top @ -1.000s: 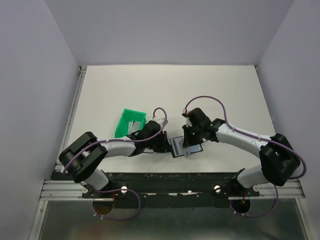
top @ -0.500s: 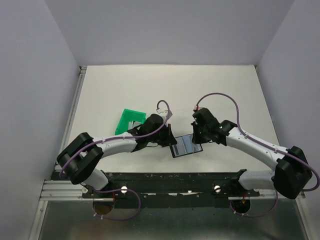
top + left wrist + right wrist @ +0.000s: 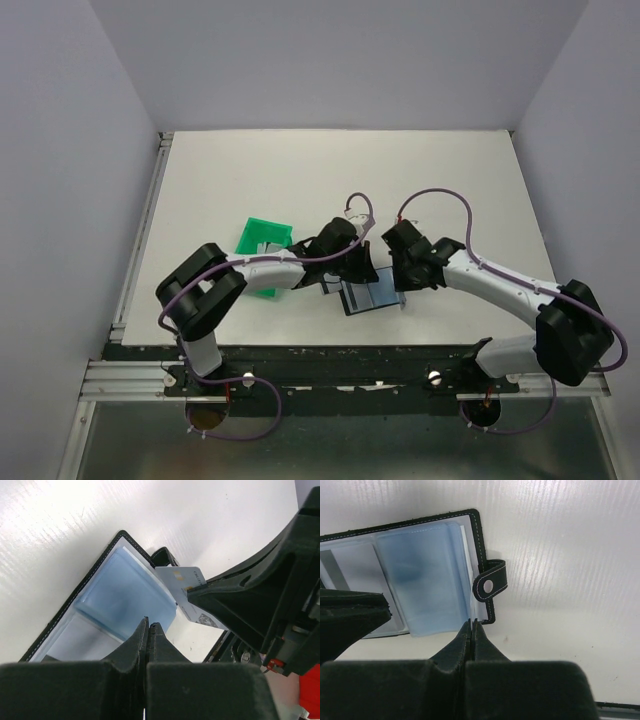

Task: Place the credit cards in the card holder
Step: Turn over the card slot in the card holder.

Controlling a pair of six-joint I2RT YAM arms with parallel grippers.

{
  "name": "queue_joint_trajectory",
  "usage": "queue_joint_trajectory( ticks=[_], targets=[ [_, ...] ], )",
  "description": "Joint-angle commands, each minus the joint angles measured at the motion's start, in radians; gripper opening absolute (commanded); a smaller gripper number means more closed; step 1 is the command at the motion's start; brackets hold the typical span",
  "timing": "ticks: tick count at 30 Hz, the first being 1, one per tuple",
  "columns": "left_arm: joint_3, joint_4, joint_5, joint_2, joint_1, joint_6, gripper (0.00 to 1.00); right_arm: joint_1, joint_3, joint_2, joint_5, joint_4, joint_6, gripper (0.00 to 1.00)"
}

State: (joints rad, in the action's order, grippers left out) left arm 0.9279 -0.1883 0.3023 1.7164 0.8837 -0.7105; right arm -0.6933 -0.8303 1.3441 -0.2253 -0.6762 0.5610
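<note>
The card holder lies open and flat on the desk, in the lower middle of the overhead view, between the two arm ends. The green bin sits well to its left. In the wrist views its inside is part pale blue, see-through sleeve and part whitish-grey with a dark grey stripe, inside a black stitched border, with the snap strap sticking out at the right edge.

The left fingers are pressed together with nothing between them that I can see, poised over the lower edge of the sleeves. The right fingers are also pressed tight. From the left wrist view they seem to be pinching one credit card by its far end. The card is tilted, its chip end pointing at the holder's strap corner.

To my eye the card is light, thin and stiff, with a slick face, so a grip on one short end looks right. It leaves the other end free to enter a slot. The sleeves look soft and floppy and will likely buckle or slide. I'd guess the holder needs pinning down near its edge while the card goes in.
</note>
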Motion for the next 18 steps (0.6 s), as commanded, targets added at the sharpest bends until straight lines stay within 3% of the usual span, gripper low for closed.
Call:
queue_joint_trajectory(
  ticks=[1, 18],
  targets=[
    [0.043, -0.020, 0.040, 0.066, 0.015, 0.009, 0.00, 0.011, 0.011, 0.018, -0.046, -0.017, 0.016, 0.01],
    [0.032, -0.082, 0.057, 0.115, 0.028, -0.021, 0.00, 0.034, 0.076, -0.089, 0.030, 0.064, 0.005, 0.01]
  ],
)
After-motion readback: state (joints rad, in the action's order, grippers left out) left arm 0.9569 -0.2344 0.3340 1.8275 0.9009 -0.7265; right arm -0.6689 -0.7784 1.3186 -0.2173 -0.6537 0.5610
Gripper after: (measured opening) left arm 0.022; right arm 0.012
